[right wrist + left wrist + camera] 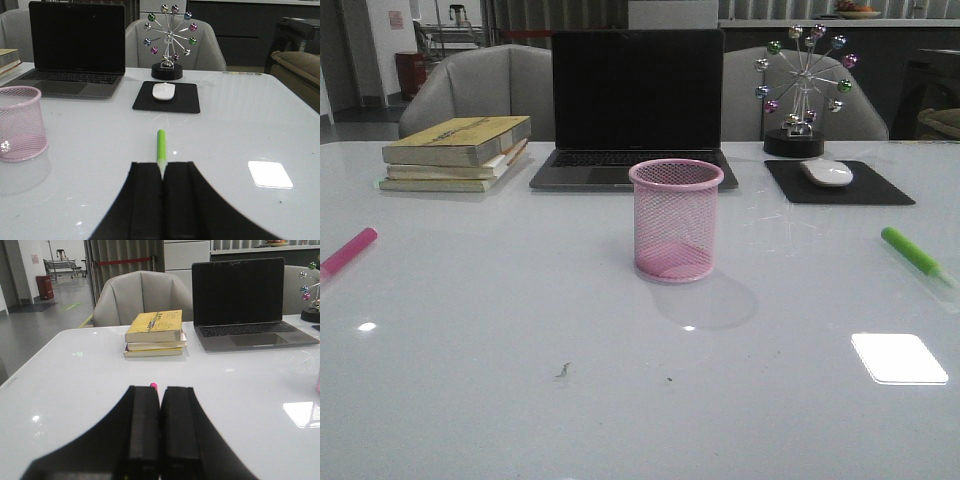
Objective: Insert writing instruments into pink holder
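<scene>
So the pink holder (676,220) sits upright in the middle of the white table (520,380), nothing inside it, just in front of the laptop (637,105). The pink marker (348,251) lies flat way over at the table's left edge, and the green marker (914,252) lies flat near the right edge, both well apart from the cup. Neither arm shows in the front view. In the wrist views, the left gripper (159,400) has its fingers pressed together with nothing between them, the pink marker's tip just peeking out beyond them. The right gripper (162,172) is clenched too, empty, with the green marker lying on the table straight ahead of its fingertips. A stack of books (458,152) sits at back left, a mouse (827,172) on its pad at back right.
</scene>
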Motion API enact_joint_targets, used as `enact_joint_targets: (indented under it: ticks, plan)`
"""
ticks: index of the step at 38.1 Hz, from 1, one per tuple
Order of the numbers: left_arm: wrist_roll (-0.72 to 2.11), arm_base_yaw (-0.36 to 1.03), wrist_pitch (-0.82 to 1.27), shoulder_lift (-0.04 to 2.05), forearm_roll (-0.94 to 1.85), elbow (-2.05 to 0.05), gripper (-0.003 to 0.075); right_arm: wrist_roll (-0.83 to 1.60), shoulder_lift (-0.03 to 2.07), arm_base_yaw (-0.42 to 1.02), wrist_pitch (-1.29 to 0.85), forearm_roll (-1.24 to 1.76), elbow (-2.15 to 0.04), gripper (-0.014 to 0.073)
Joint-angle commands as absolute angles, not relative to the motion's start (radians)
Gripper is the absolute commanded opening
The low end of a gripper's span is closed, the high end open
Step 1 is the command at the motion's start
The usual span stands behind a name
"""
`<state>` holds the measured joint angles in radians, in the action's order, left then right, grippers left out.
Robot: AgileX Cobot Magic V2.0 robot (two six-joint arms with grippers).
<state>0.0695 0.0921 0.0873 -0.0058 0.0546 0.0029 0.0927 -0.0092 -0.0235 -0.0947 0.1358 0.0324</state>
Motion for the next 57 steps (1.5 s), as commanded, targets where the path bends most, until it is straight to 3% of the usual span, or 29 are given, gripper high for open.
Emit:
enact_joint_targets:
  ticks: [1, 14, 27, 32, 40, 57]
  plan:
    - [0.062, 0.089, 0.000, -0.026, 0.068, 0.019, 0.0094, 0.097, -0.029, -0.022, -0.005, 0.131, 0.025, 0.0057]
    - [0.062, 0.089, -0.111, -0.026, 0.068, 0.017, 0.0094, 0.090, -0.029, -0.022, 0.073, 0.174, 0.025, 0.0057]
    - [0.058, 0.089, -0.113, -0.026, 0.159, -0.011, 0.0094, 0.090, -0.029, -0.022, 0.458, 0.392, 0.022, 0.0057]
    - [0.058, 0.089, -0.092, -0.024, 0.113, -0.086, 0.0094, 0.090, -0.029, -0.022, 0.353, 0.365, -0.020, 0.0057]
    - [0.058, 0.089, 0.097, -0.022, 0.000, -0.265, 0.0094, 0.091, -0.029, -0.022, -0.054, 0.164, -0.217, 0.0057]
    - [0.058, 0.089, 0.293, 0.075, -0.013, -0.604, 0.0094, 0.101, 0.038, -0.022, -0.349, 0.121, -0.512, 0.0057]
